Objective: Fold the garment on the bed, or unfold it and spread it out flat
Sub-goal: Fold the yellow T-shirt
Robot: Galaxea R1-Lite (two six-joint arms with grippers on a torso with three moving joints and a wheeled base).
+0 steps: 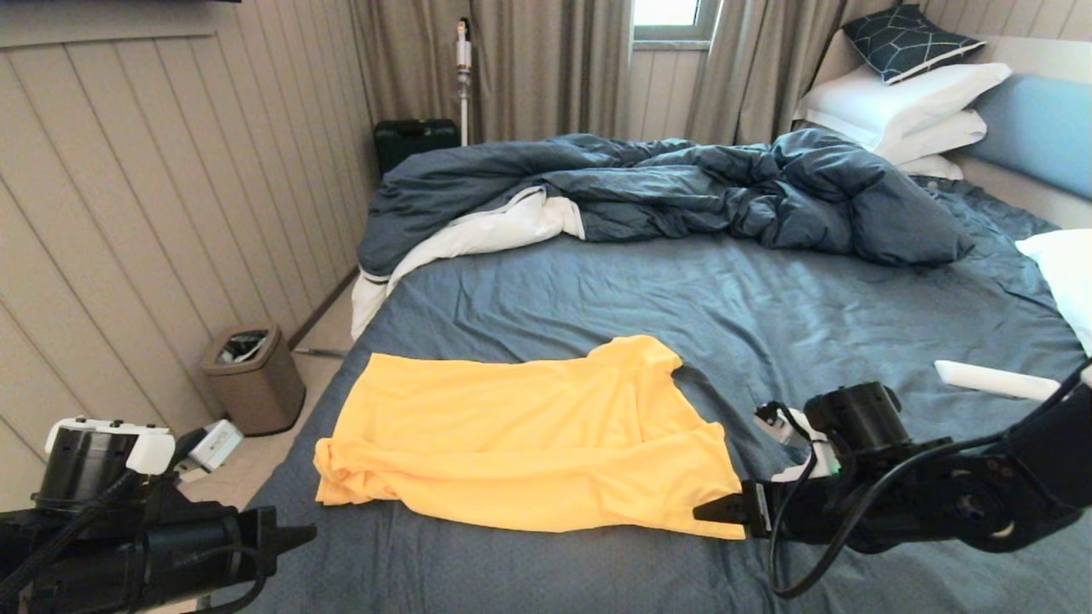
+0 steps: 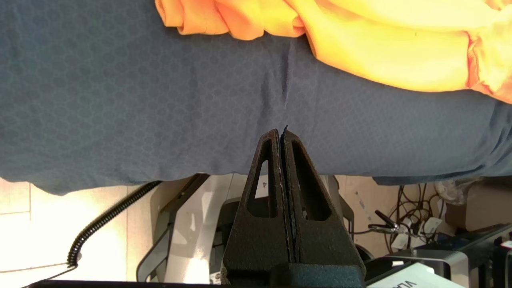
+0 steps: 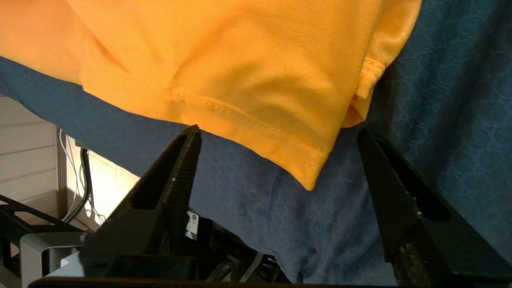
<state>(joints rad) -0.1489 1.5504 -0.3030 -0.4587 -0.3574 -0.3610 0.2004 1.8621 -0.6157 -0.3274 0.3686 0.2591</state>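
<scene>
R gripper (image 3: 280,160) jaws released, T-shirt (image 1: 529,435) corner lying between them on bed (image 1: 768,307); L gripper (image 2: 282,134) jaws clenched, empty, well short of shirt.

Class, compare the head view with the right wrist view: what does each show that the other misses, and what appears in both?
Head view only: the whole yellow T-shirt outline, duvet, pillows, trash bin, and the left gripper at the bed's near edge.
Right wrist view only: the right gripper with fingers spread wide around the stitched hem corner.
Both: the T-shirt on the blue sheet.
</scene>
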